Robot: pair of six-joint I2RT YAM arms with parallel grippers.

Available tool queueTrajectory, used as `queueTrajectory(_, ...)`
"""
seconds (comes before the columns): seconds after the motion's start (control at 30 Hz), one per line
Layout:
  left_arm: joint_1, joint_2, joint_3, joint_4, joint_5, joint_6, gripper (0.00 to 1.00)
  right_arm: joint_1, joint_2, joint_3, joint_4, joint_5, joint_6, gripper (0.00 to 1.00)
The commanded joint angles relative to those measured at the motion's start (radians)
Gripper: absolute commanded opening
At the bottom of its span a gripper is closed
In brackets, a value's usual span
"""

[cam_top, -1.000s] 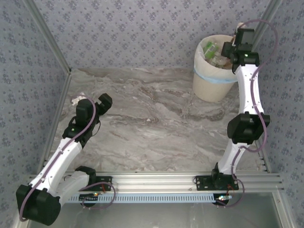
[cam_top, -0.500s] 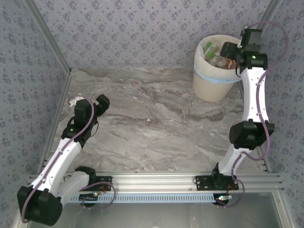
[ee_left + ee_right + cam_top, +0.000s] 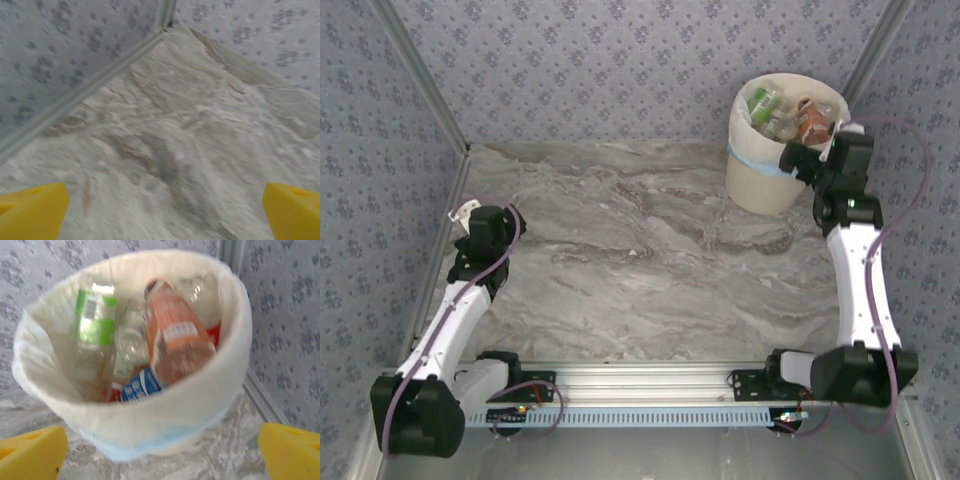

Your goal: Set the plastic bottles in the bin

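I see one bin (image 3: 175,405). I count at least five bottles (image 3: 175,340), heaped too tight for certainty.

Cream bin (image 3: 200,395), pale blue band. Orange, green, blue bottles (image 3: 175,340). Grey marbled table (image 3: 640,260). Flowery grey-blue walls (image 3: 620,60). Yellow fingers (image 3: 30,452).

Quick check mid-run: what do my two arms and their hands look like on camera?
The left arm and right arm are white links with black joint housings, a thin purple cable looping along each. The left hand and right hand end in bright yellow fingertips.
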Motion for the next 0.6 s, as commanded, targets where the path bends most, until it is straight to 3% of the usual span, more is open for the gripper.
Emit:
queueTrajectory(0.0,0.047,0.05,-0.087,0.198,-0.065,0.183,1.0,-0.003,-0.115,-0.195,0.174,-0.007,-0.007,1.0)
queueTrajectory(0.17,0.092,0.189,-0.149,0.38,0.039,0.262,1.0,-0.004,-0.234,-0.515,0.363,-0.034,-0.074,1.0)
queueTrajectory(0.3,0.092,0.311,-0.171,0.535,0.14,0.325,1.0,-0.008,-0.22,-0.749,0.591,-0.061,-0.072,1.0)
queueTrajectory(0.37,0.092,0.371,-0.2,0.676,0.173,0.359,0.99,-0.011,-0.177,-0.799,0.648,-0.068,-0.073,1.0)
queueTrajectory(0.5,0.08,0.428,-0.208,0.781,0.28,0.42,1.0,-0.012,-0.069,-0.831,0.724,-0.114,-0.102,1.0)
queueTrajectory(0.57,0.075,0.508,-0.262,0.941,0.316,0.442,1.0,-0.012,-0.016,-0.837,0.772,-0.139,-0.112,1.0)
